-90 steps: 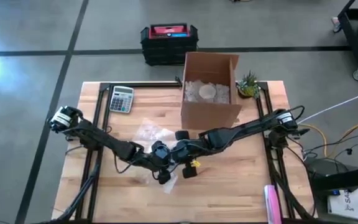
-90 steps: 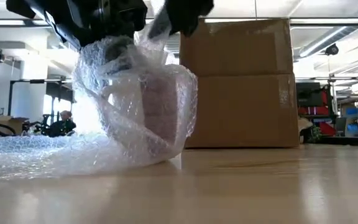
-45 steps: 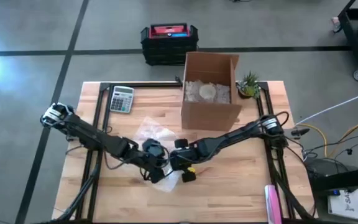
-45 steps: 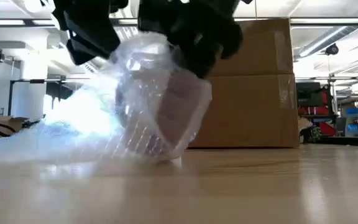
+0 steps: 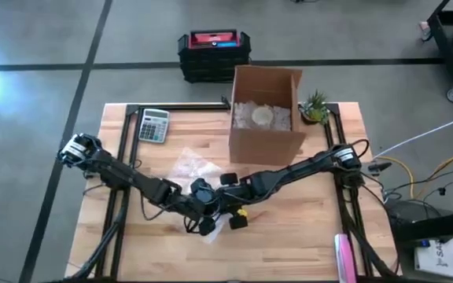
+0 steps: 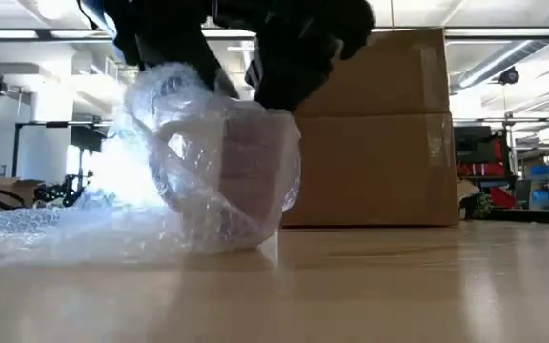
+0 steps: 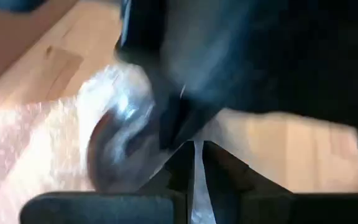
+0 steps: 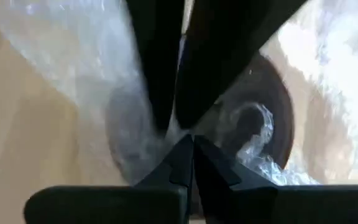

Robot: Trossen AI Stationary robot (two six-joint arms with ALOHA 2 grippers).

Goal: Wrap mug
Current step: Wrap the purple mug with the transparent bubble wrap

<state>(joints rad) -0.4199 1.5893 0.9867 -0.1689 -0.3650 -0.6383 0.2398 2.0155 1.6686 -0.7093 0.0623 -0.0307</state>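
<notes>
The mug (image 6: pixel 255 162) stands on the table inside a loose shell of bubble wrap (image 6: pixel 174 143). The wrap's tail (image 6: pixel 55 233) trails toward the table's left. Both grippers come down on the bundle from above, near the table's middle. My left gripper (image 5: pixel 204 220) is shut on the wrap on the bundle's left side. Close beside it, my right gripper (image 5: pixel 228 211) is shut on the wrap too. In the high view the arms hide the mug. The right wrist view shows the mug's dark mouth (image 8: pixel 260 118) under the wrap. My left gripper pinches a thin fold of bubble wrap (image 7: pixel 194 186) between its two fingers, from above, over the top of the mug. The mug stays on the table. My right gripper pinches the wrap (image 8: pixel 188 134) at the mug's mouth from above, fingertip to fingertip with the left one; how many layers it has cannot be seen.
A brown cardboard box (image 5: pixel 264 118) with packing inside stands behind the bundle, toward the far edge. A calculator (image 5: pixel 153 124) lies at the far left, a small plant (image 5: pixel 314 108) at the far right, and a pink object (image 5: pixel 343 255) at the near right edge.
Both grippers swung a little toward the table's left with the wrap, then came back. The wrapped mug tipped over to one side a second and a half ago and stands upright on its base again now.
</notes>
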